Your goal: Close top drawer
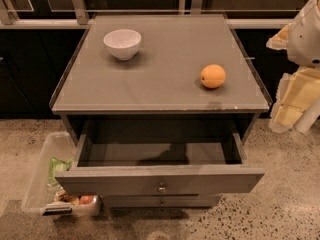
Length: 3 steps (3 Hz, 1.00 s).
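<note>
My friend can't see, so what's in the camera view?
A wide grey top drawer with a round metal knob stands pulled open, seemingly empty, below a grey cabinet top holding a white bowl and a round orange fruit. The robot's gripper is at the right edge, apart from the drawer; a clear plastic bin sits on the floor, left.

The top drawer [210,180] stands pulled out toward the camera from under the counter [165,91], above a lower drawer front [190,201]. On the counter, a bowl [122,43] sits at the back left and an orange [213,76] at the right, well apart. A bin [37,176] with food in it lies on the floor left of the drawer. The claw [295,96] hangs beyond the counter's right edge.
</note>
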Motion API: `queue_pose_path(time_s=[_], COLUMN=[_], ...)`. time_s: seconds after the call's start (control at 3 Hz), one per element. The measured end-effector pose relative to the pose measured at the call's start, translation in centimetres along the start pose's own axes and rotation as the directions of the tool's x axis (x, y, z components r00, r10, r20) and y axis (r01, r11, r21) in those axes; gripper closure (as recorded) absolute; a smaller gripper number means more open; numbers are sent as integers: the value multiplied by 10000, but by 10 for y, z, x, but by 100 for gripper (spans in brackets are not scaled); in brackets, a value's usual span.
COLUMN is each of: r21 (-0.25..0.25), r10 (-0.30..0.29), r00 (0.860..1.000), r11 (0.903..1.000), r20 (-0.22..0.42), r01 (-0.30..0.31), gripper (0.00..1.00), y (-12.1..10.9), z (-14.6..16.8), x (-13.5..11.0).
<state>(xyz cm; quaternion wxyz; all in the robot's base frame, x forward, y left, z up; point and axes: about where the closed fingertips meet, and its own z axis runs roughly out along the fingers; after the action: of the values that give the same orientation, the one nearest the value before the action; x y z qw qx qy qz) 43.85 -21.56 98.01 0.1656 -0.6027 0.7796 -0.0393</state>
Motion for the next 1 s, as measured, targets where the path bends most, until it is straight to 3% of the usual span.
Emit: queue_pose_path(time_s=[0.67, 1.0], r21=[-12, -282], r10=[164, 982], r00=[9996, 9897], r11=[9999, 9950], r20=[249, 1045], r01=[-163, -957], gripper=[0, 0], y=[6, 31], z=[3, 25], x=[4, 20])
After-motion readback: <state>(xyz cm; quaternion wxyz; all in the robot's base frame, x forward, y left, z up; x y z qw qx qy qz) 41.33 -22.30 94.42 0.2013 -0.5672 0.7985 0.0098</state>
